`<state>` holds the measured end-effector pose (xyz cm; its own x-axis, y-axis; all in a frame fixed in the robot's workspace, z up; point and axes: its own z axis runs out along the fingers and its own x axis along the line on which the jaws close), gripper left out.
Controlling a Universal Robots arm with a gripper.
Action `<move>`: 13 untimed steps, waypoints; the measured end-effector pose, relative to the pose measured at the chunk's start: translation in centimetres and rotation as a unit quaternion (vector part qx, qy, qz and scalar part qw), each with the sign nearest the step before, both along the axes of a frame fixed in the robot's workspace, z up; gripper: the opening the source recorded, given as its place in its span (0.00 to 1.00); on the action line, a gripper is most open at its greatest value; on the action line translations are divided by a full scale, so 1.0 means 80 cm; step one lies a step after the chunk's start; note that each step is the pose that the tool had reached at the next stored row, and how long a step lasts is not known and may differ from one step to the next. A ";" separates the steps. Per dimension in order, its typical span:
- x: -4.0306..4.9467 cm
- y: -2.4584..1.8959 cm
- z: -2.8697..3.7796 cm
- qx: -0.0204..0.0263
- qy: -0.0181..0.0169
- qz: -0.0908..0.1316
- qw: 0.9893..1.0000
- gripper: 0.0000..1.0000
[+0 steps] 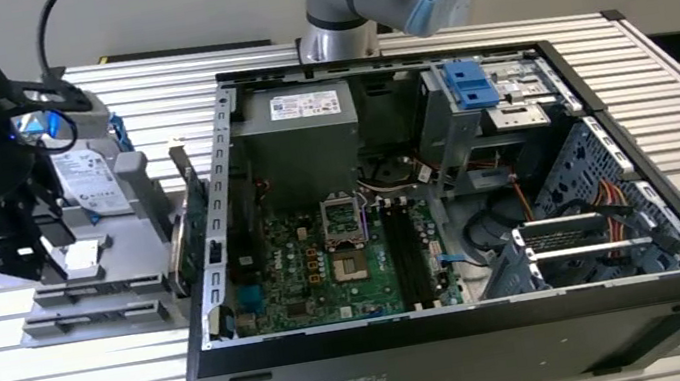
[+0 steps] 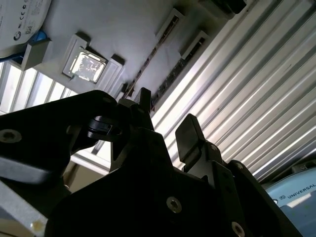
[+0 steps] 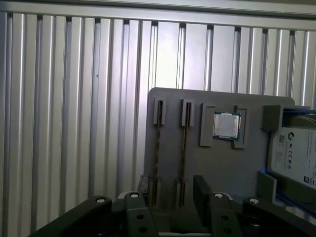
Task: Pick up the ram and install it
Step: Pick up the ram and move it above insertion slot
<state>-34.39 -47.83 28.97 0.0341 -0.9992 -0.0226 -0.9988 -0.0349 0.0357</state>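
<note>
The hand (image 3: pixel 173 185) hovers released and empty over the ram (image 3: pixel 159 148). The ram's long axis lies along the hand's gap.

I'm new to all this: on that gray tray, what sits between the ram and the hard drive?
A square silver processor chip sits between the ram and the hard drive, seen in the first wrist view.

The exterior view looks down from above on the open case (image 1: pixel 361 238), with the tray (image 1: pixel 103 317) at the exterior view's left. Both wrist views peer closely past my pincer (image 3: pixel 175 197) onto that tray, sharing its chip (image 3: pixel 226 125).
</note>
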 end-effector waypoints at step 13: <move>0.000 0.0006 -0.0130 0.000 0.000 0.000 1.000 1.00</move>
<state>-34.39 -47.78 27.92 0.0341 -0.9992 -0.0226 -0.9988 -0.0349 0.0357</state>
